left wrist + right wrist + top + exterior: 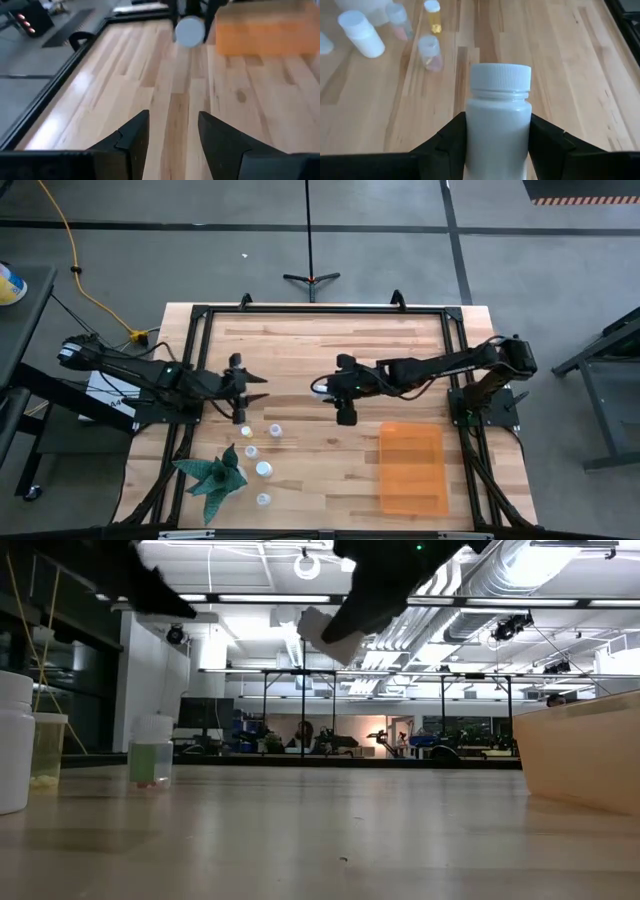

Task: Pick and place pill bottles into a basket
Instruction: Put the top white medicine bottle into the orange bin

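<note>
Between the fingers: held bottle (498,115), a white pill bottle with a ribbed white cap, sits clamped between the two dark fingers of the right pincer (498,142)
Right pincer state: closed on the held bottle, one finger against each side of its body
Right pincer place: over the middle of the desk (320,350), raised off the wood; in the low view the held bottle (328,632) hangs tilted, clear of the surface
Beside the right pincer: basket (412,468), a translucent orange bin, lies near, on the side toward the right arm's base and closer to the desk's front edge; apart from the pincer; its inside looks bare from above
Ahead of the right pincer: other bottles (262,468), small and pale, stand loosely scattered on the wood between the two pincers and toward the front edge; one is all white, others show yellowish or pinkish contents
Left pincer (172,132) state: fingers parted with a narrow gap, nothing between them
Left pincer place: above the left part of the desk, well apart from the right pincer and facing it
Near the left pincer: green plant (213,474), spiky, lies at the front left of the desk, just beside the other bottles
</note>
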Motion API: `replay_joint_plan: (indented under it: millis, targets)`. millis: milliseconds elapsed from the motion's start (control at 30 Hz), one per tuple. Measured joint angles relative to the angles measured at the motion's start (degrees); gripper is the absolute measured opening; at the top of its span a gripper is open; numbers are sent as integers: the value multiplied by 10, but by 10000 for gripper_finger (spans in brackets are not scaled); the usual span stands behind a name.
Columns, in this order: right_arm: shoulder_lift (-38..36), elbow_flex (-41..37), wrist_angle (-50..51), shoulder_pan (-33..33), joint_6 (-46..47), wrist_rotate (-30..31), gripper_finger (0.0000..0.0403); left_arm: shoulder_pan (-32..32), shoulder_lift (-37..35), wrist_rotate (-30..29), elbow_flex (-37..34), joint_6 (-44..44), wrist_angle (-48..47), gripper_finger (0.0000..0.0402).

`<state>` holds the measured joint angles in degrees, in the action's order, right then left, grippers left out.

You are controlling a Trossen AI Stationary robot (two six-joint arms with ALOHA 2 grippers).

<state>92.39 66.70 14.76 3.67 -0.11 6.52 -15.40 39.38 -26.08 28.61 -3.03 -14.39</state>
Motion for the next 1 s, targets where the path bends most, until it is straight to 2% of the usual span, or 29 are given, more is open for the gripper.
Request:
replay_joint_plan:
  millis: [100, 200, 433, 600, 733, 1000]
  targets:
    - [-30, -25, 0, 8, 13, 4, 159, 0, -82, -1, -70, -2, 58, 202]
    - [-67, -68, -20, 16, 39, 18, 159, 0, -166, -1, -122, -3, 71, 202]
    - [-183, -221, -125, 50, 107, 71, 158, 0, -309, -2, -164, 2, 41, 202]
    - [-270, -334, -254, 102, 121, 80, 156, 0, -353, -12, -164, 3, 8, 202]
    - [-313, -404, -323, 161, 120, 116, 156, 0, -360, -19, -164, 2, 5, 202]
    - [-348, -470, -332, 272, 101, 172, 156, 0, -360, -22, -164, -4, 6, 202]
